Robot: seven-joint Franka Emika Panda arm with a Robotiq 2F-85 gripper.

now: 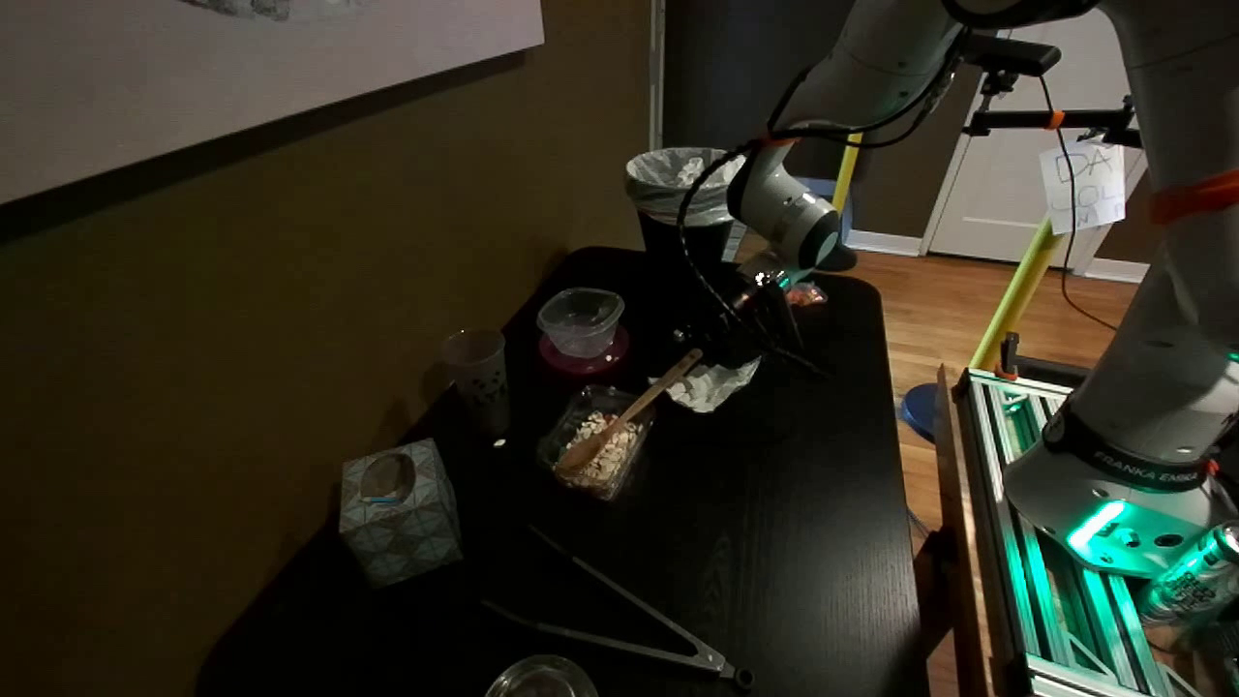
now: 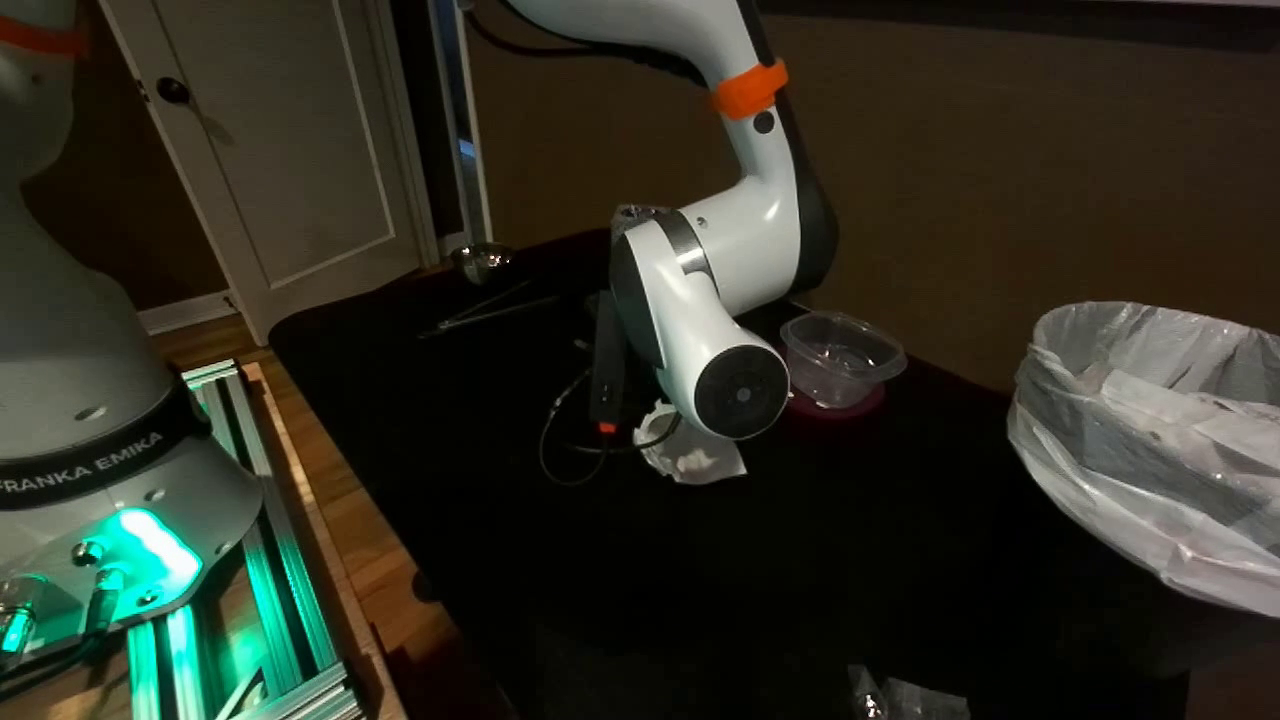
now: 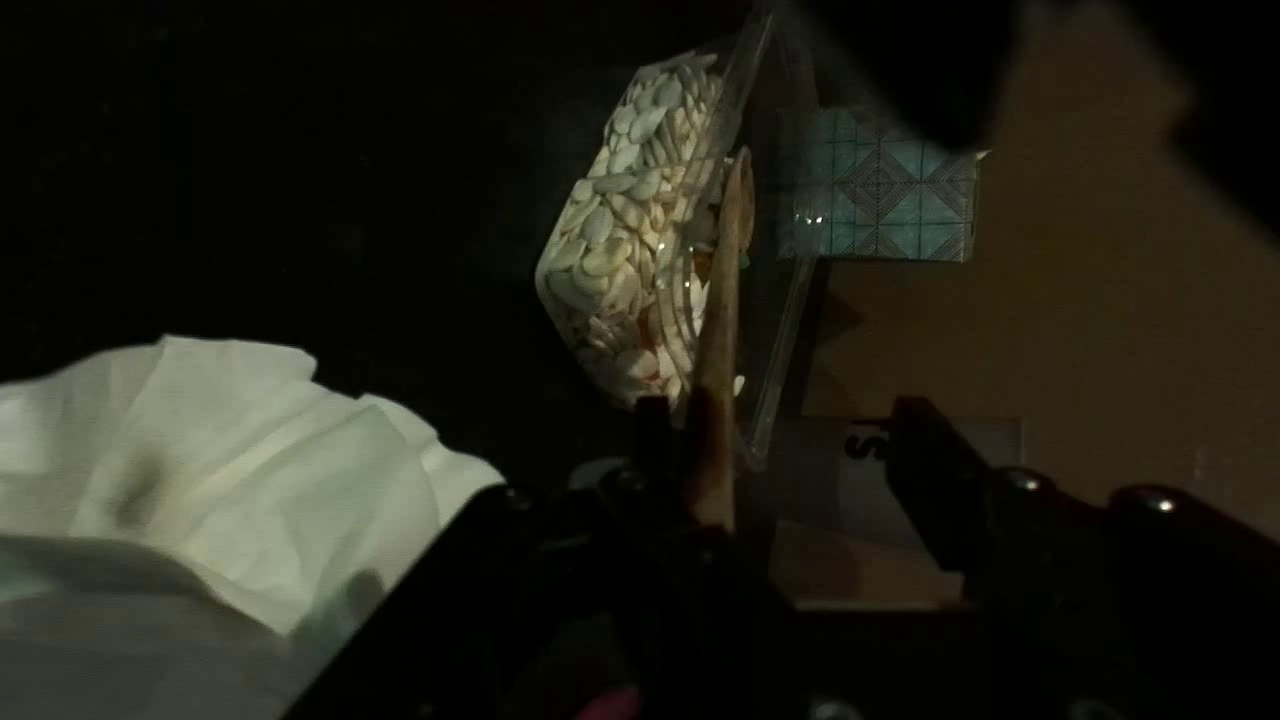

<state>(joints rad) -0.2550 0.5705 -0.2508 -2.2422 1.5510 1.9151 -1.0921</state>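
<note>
Apart stood the fingers, and the gripper (image 3: 785,430) hung right at the handle end of the wooden spoon (image 3: 726,300)! In the wrist view that handle ran between the fingers, tight by one and well clear of its partner, so the tool was spread, not pinching; whether wood and finger touched, you could not tell. Straight ahead of the tool sat the clear container (image 3: 791,340), the spoon's head resting over its load of pale seed-like pieces (image 3: 605,255). Close beside the tool lay crumpled white paper (image 3: 260,460)! Past the container, farther off, came the patterned tissue box (image 3: 890,190). And in an exterior view, a clear bowl (image 1: 584,334) sat on a magenta disc (image 1: 581,368) near the gripper, a tall cup (image 1: 481,373) stood farther from it, the lined bin (image 1: 665,206) rose beyond the tool, and well apart lay the splayed tongs (image 1: 710,659).
</note>
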